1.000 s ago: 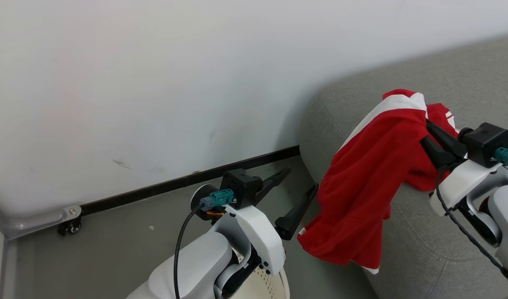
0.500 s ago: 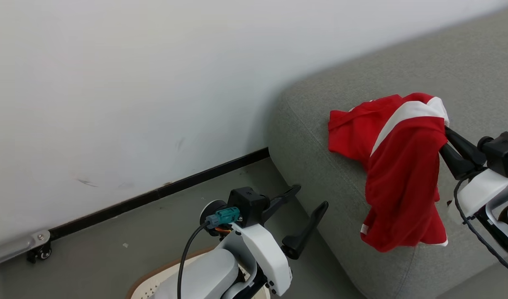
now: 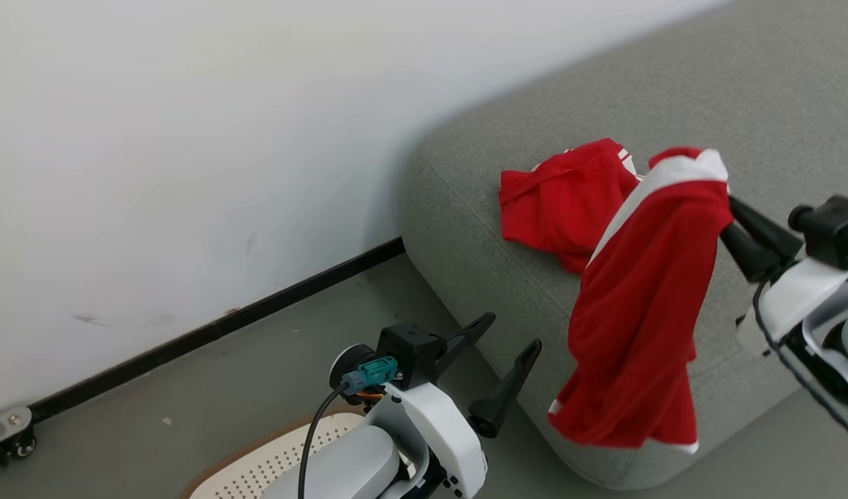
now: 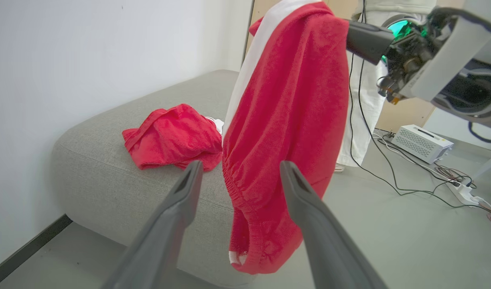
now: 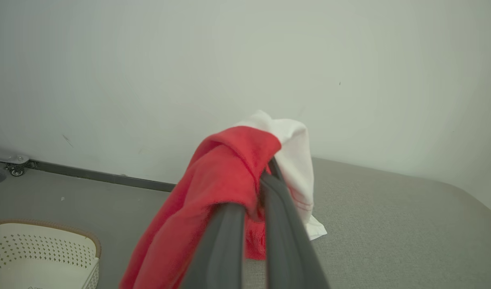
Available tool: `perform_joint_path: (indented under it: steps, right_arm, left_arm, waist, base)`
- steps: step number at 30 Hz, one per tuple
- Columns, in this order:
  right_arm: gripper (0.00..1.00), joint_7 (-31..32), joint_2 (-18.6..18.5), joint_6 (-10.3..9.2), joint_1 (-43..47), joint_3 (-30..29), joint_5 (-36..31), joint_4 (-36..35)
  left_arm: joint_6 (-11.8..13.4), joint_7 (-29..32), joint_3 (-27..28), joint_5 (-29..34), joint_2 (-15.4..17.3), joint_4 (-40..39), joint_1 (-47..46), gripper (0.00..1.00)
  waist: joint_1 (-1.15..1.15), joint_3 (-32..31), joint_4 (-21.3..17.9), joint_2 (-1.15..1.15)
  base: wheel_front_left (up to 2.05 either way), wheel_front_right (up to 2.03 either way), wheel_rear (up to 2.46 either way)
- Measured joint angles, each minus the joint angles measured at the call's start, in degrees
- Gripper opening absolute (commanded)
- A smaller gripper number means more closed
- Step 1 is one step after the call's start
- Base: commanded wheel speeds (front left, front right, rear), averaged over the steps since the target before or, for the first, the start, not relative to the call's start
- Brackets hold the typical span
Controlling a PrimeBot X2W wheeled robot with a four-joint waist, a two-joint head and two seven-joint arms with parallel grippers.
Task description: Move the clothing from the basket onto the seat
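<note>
While the right gripper (image 3: 727,220) is squeezing its two dark fingers shut on the top of the striped red garment (image 3: 639,312), the cloth is hanging down at the right middle of the head view. Its bottom end is dangling past the front edge of the seat (image 3: 743,104), over the floor (image 3: 258,374). In the right wrist view those fingers (image 5: 277,208) are pressing together with red and white cloth bunched around them.

The other red garment (image 3: 562,208) is lying in a little heap on the seat, just to the upper left of the hanging one. The left gripper (image 3: 513,331) is waiting at the lower middle of the head view with its fingers wide apart, holding nothing. The basket (image 3: 271,464) is peeking in at the bottom edge — no red is showing in the bit I can see.

I am guessing the robot is doing the carrying step, with this garment on its way to the seat. Next, the arm is going to need to bring the cloth further in over the grey top and lower it until most of it is resting there — only then should the fingers be opening. Letting go here looks risky, since so much cloth is hanging off the edge and could be sliding to the floor.
</note>
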Motion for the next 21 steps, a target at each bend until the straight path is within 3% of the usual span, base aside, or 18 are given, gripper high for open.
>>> perform_joint_path:
  steps: [13, 21]
  right_arm:
    - [0.00, 4.45, 0.94, -0.01, -17.20, -5.83, 7.05, 6.05]
    - [0.00, 7.95, -2.56, -0.01, -29.39, -11.43, 7.35, 13.46]
  left_arm:
    - [3.79, 0.01, 0.73, 2.31, 0.93, 0.33, -0.29, 1.00]
    - [5.75, 0.35, 0.69, 4.75, 2.12, -1.72, -2.44, 1.00]
  waist:
    - [0.00, 5.25, -0.66, 0.00]
    - [0.00, 9.72, 0.52, 0.00]
  base:
    - [0.00, 0.00, 0.00]
    - [0.00, 0.00, 0.00]
